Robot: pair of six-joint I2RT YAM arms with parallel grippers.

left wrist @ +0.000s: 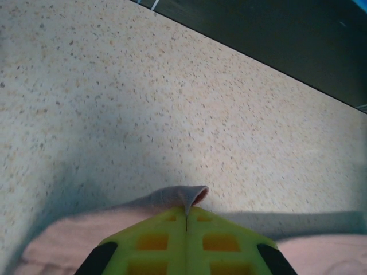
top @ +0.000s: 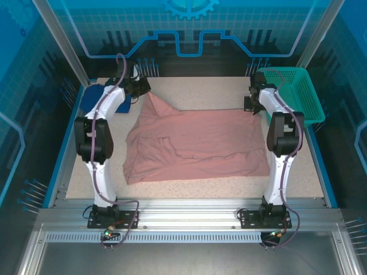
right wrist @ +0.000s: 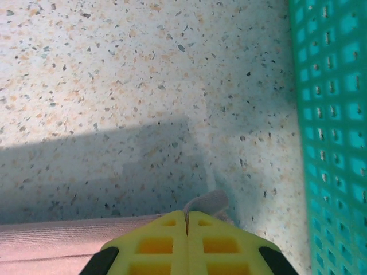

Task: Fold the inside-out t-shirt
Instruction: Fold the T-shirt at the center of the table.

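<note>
Status: the soft dusty-pink cloth t-shirt [top: 198,143] lies spread and wrinkled across the middle of the speckled beige bench [top: 200,86], between the two arms. Its far-left corner is drawn into a peak at the left end effector [top: 142,90]. Its far-right corner sits at the right end effector [top: 252,105].

Left end effector [left wrist: 186,213]: jaws closed, with a small tuft of pink fabric poking out past the tips. Right end effector [right wrist: 187,213]: jaws closed as well, with a thin nub of cloth showing beyond them. I judge both to be gripping the shirt, each by very little material.

Risks as I see them:
- Shallow bites. If either arm lifts or pulls quickly, the fabric could slide out. That corner would drop and leave the fold lopsided.
- Uneven tension. The left corner reaches further toward the far edge than the right. Moving the arms out of step may skew the edge or press the existing wrinkles into the fold.
- The teal perforated plastic basket [right wrist: 332,114] stands just beside the right end effector. A sideways swing could clip its wall or snag cloth on it.
- The dark blue folded garment [top: 92,98] lies near the left arm. A wide sweep could drag it.
</note>
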